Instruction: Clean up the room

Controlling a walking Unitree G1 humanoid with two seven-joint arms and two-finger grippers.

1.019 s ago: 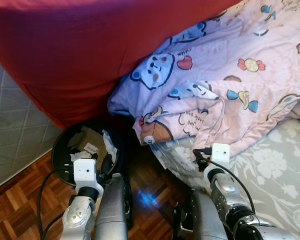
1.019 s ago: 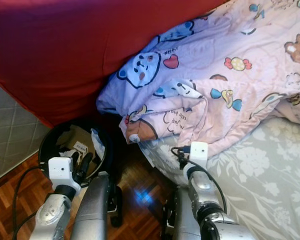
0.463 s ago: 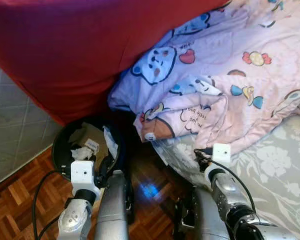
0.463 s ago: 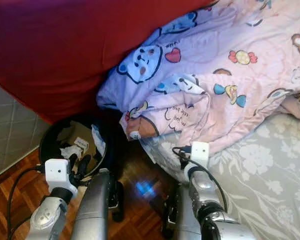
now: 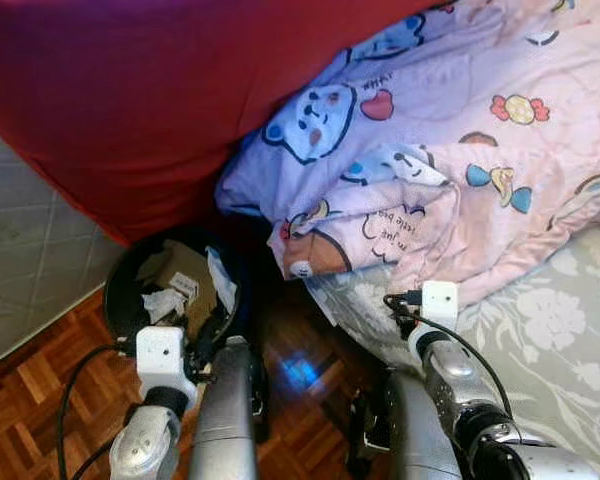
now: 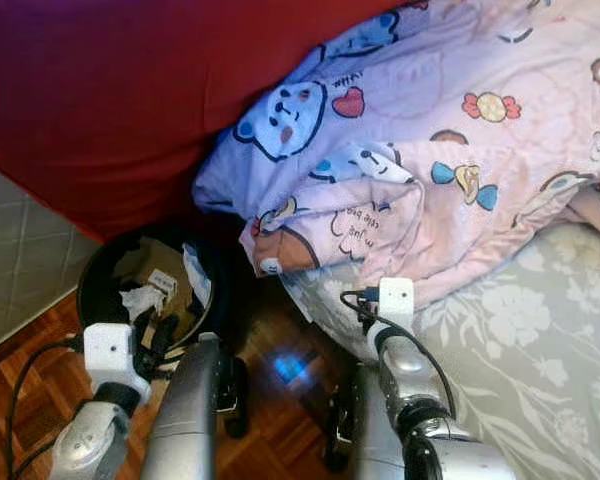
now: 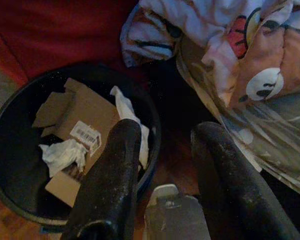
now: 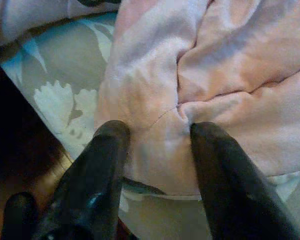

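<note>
Claws gape: left claw (image 7: 162,165) over bin (image 5: 120,290), right claw (image 8: 157,150) at blanket (image 5: 460,150).

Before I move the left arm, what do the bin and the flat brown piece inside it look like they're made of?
The bin looks like black plastic: smooth, thin, slightly glossy rim, though metal can't be ruled out. The flat brown piece looks like matte cardboard: creased flaps, torn edges, a barcode label stuck on.
</note>
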